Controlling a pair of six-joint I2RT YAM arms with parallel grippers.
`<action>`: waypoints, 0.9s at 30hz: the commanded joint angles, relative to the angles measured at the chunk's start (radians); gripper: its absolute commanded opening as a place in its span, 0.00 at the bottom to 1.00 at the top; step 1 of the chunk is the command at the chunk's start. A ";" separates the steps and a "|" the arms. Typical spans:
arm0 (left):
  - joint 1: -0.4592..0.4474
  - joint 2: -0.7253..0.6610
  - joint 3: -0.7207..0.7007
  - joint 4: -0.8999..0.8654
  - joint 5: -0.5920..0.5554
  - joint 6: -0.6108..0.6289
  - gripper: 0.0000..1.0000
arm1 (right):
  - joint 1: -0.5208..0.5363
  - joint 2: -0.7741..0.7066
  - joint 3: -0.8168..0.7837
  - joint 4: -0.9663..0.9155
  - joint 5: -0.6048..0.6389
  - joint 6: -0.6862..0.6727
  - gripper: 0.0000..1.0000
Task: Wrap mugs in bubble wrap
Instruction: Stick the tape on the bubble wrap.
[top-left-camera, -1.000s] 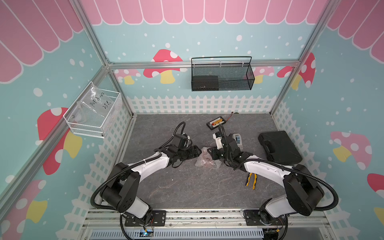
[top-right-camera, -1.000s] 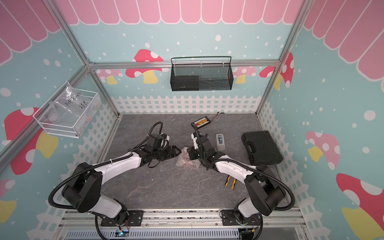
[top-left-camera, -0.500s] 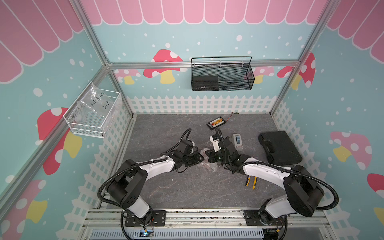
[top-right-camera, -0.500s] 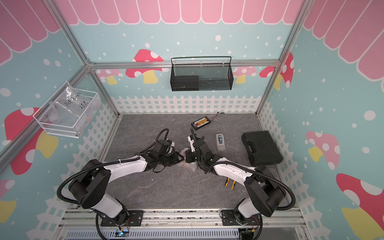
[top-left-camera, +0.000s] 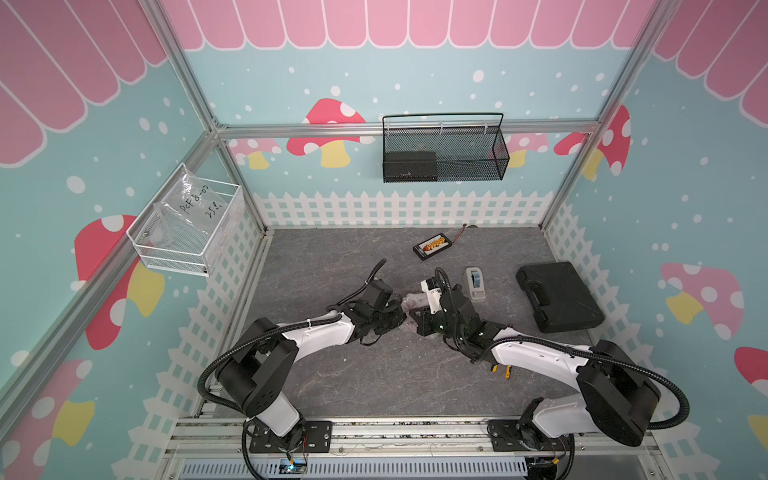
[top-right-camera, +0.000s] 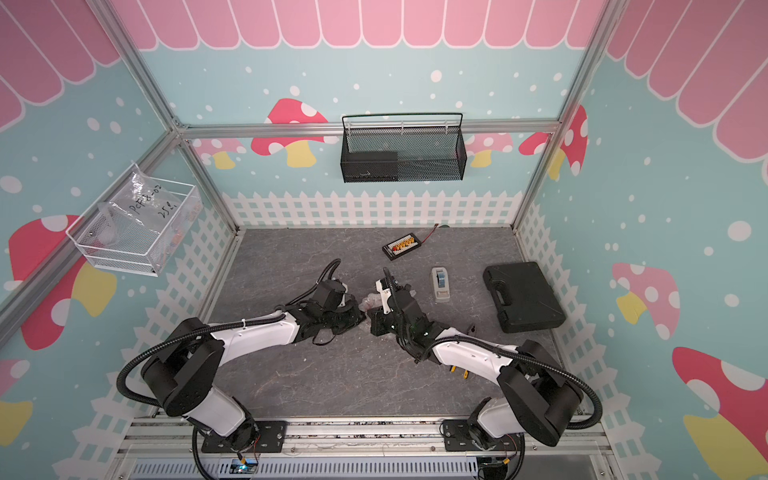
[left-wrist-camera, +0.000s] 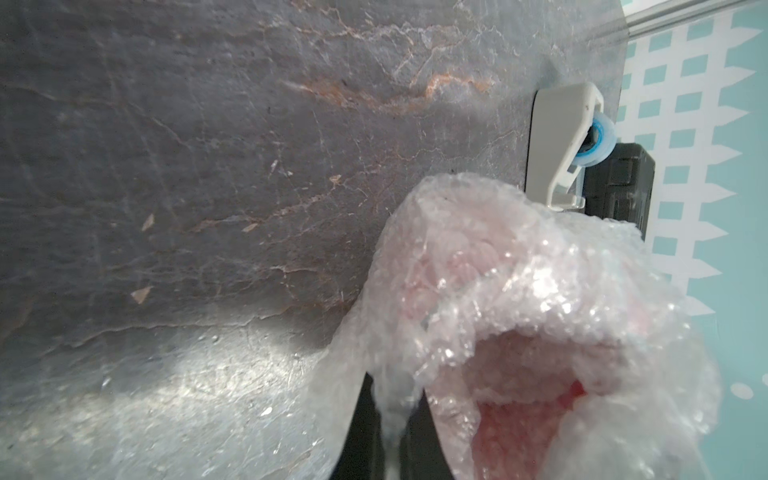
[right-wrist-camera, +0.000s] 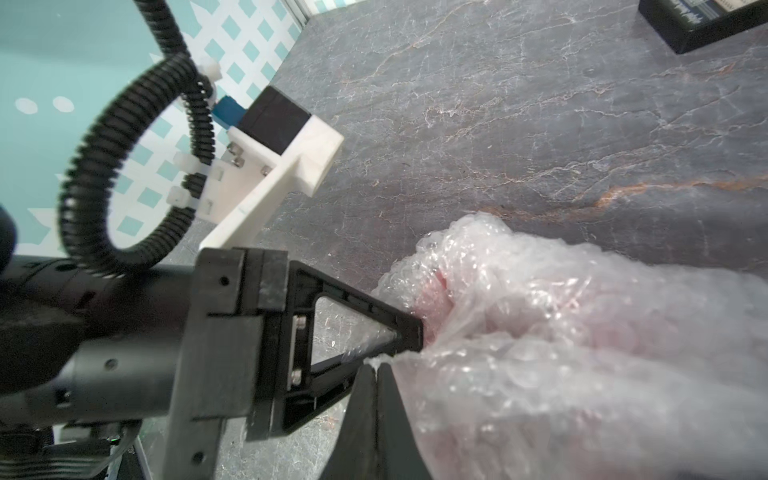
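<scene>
The bubble wrap (left-wrist-camera: 511, 266) is bunched into a bundle around the mug (left-wrist-camera: 536, 419), which shows only as red through the plastic. In both top views the bundle (top-left-camera: 411, 300) lies mid-table between the two arms, mostly hidden by them. My left gripper (left-wrist-camera: 390, 415) is shut on a fold of the wrap at the bundle's edge. From the opposite side my right gripper (right-wrist-camera: 376, 372) is shut on a thin edge of the wrap (right-wrist-camera: 582, 332). The left gripper's dark fingers (right-wrist-camera: 374, 320) press against the bundle right beside it. The two grippers (top-left-camera: 402, 312) (top-left-camera: 414, 315) nearly touch.
A grey tape dispenser (top-left-camera: 473, 282) stands just right of the bundle, with a black case (top-left-camera: 559, 297) farther right. A small charger board (top-left-camera: 432, 247) lies behind. Yellow-handled pliers (top-left-camera: 500, 368) lie under my right arm. A black mesh basket (top-left-camera: 442, 153) and a white wire basket (top-left-camera: 187, 228) hang on the walls.
My left gripper has moved right to the bundle and shut on the wrap. The right gripper has also shut on it and drawn nearer; the bundle is now mostly hidden between them.
</scene>
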 joint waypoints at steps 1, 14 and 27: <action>-0.008 -0.006 0.036 0.010 -0.054 -0.072 0.00 | 0.009 -0.027 -0.035 0.088 0.042 0.028 0.00; -0.015 -0.017 0.060 0.001 -0.060 -0.069 0.18 | 0.009 0.129 -0.151 0.332 0.003 0.028 0.00; 0.067 0.133 0.349 -0.320 0.212 0.325 0.82 | -0.005 0.115 -0.138 0.302 -0.071 -0.036 0.00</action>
